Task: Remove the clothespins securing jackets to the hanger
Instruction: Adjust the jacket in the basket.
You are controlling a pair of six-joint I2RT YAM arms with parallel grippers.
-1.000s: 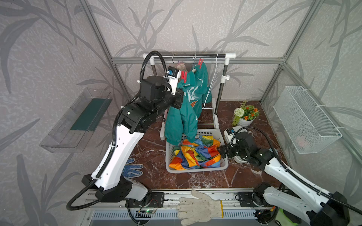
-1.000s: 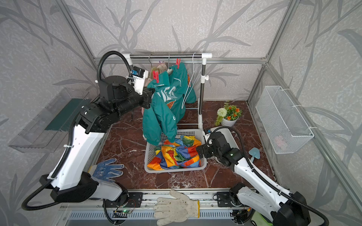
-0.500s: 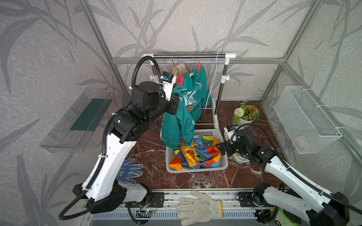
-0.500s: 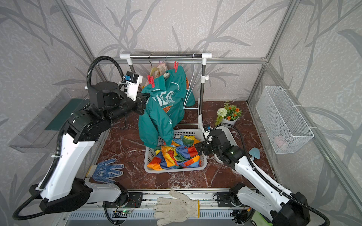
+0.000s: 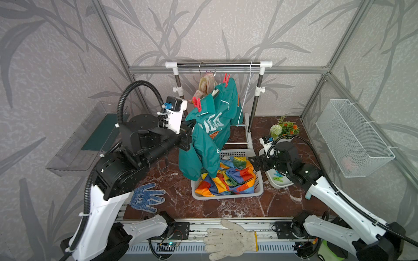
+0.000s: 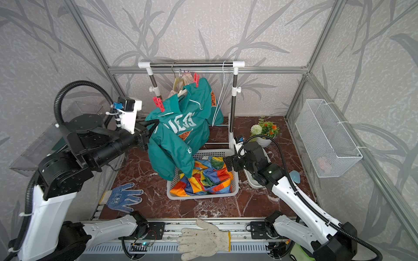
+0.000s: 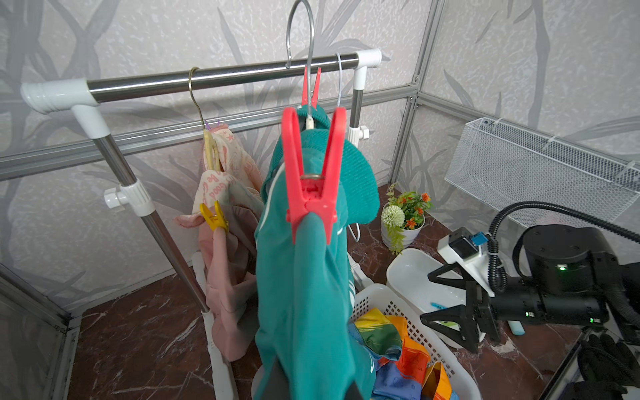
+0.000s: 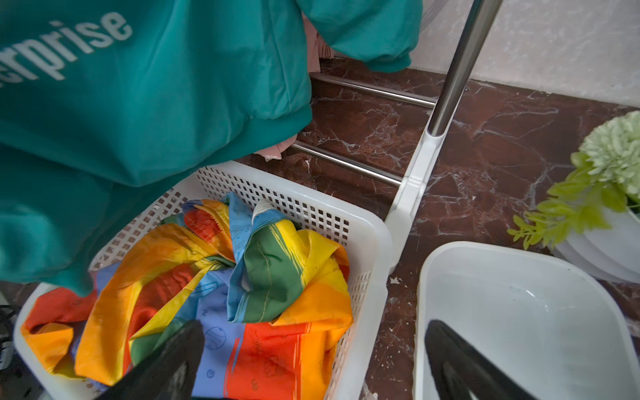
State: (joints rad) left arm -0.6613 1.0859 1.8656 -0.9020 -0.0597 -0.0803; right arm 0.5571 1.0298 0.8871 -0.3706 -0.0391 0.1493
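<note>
1. The left hand (image 5: pixel 188 133), pressed shut on the teal jacket (image 5: pixel 208 140), sits just below the near red clothespin (image 5: pixel 197 104), whose long axis points up.
2. The right hand (image 5: pixel 254 163), spread wide, hovers by the basket's right rim; the left hand is farther from the basket.

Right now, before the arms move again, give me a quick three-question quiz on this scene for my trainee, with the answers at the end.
1. True or false: the rainbow jacket lies in the white basket.
2. What colour is the clothespin on the pink jacket? A red, B yellow, C blue.
3. Which gripper is shut on the teal jacket?

Key: 1 true. 2 B. 3 the left gripper.
</note>
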